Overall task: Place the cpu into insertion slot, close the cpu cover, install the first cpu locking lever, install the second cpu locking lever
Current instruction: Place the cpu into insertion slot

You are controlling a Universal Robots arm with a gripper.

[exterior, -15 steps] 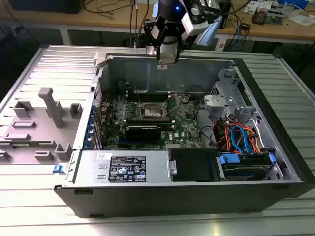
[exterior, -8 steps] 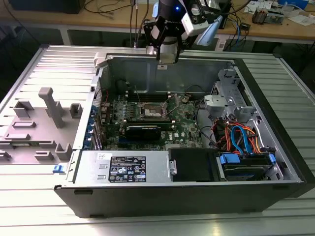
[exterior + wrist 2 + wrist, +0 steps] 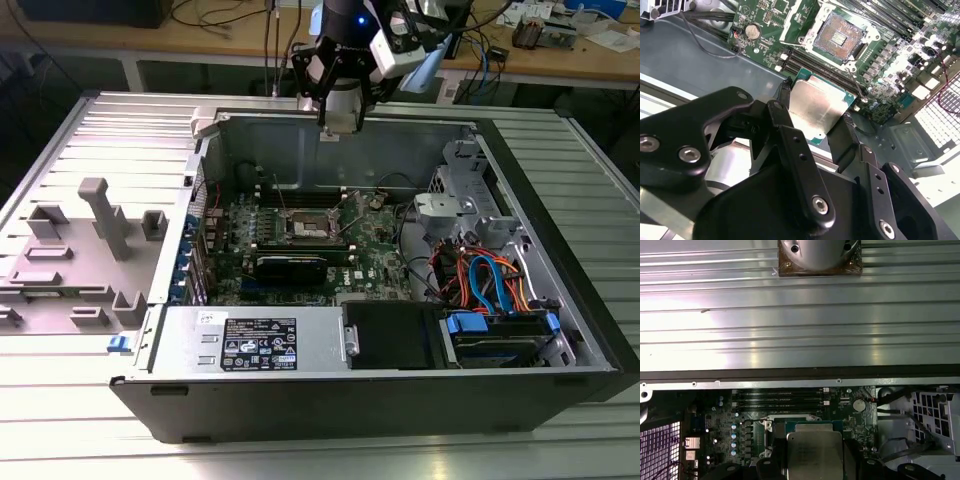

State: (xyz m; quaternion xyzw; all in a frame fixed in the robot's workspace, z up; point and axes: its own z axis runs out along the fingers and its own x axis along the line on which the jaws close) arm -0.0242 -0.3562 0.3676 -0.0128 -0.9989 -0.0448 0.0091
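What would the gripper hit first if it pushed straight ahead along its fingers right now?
Probably the memory slots: the gripper is shut on the cpu, whose leading edge in the second wrist view lines up with them, short of the insertion slot. Depth is unclear.

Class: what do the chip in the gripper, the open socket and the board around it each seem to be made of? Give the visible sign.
The cpu: a metal top, judging by its dull, soft grey sheen; its green edge looks like laminate.
The insertion slot: a bright silvery rim, likely metal, around a coppery contact field.
The circuit board: glossy green, probably lacquered laminate, though that is not certain.
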